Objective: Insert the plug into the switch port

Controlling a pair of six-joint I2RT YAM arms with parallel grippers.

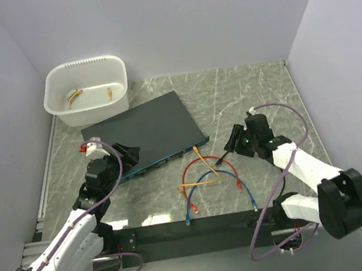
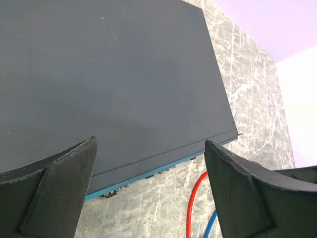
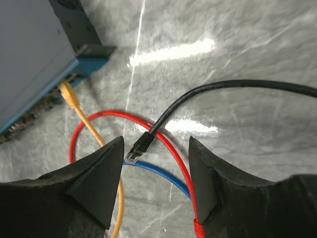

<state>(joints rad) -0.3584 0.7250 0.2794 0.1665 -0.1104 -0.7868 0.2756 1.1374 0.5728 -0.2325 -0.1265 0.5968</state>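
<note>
The flat black switch [image 1: 143, 130] lies mid-table, its teal face [image 1: 170, 157] with the row of ports towards me. The black plug [image 3: 139, 147] on a black cable [image 3: 237, 87] lies on the table across a red cable [image 3: 168, 144], loose, beyond my right gripper's [image 3: 156, 144] open fingers. My right gripper [image 1: 231, 143] hovers just right of the switch. My left gripper [image 1: 129, 153] is open and empty above the switch's front left part; its view shows the teal face [image 2: 148, 173] and ports below it. A yellow plug [image 3: 69, 95] touches the port row [image 3: 29, 119].
Red [image 1: 196, 170], blue [image 1: 203, 176] and yellow [image 1: 205, 166] cables lie looped in front of the switch. A white tub [image 1: 87, 88] with small bits stands at the back left. Walls close the left, back and right sides. A black bar [image 1: 194, 228] runs along the near edge.
</note>
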